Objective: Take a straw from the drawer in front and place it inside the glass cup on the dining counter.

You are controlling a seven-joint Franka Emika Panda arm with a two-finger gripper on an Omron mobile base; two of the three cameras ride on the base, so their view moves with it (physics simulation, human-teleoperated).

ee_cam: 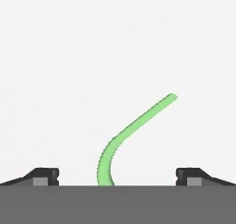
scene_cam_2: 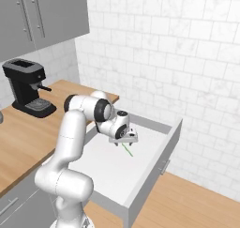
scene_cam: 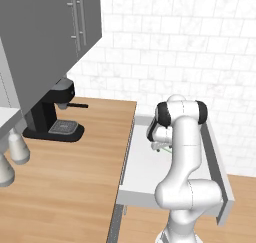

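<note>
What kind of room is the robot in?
It looks like a kitchen, a computer-drawn one. There is a black coffee machine on a wooden counter, grey cupboards above it, white tiles on the wall, and an open drawer with a green straw inside.

Bright green straw [ee_cam: 133,126]; grey-white drawer [scene_cam_2: 154,152].

Both base views look down from behind at the open drawer [scene_cam: 150,177], while the hand view hovers close above its floor.
</note>
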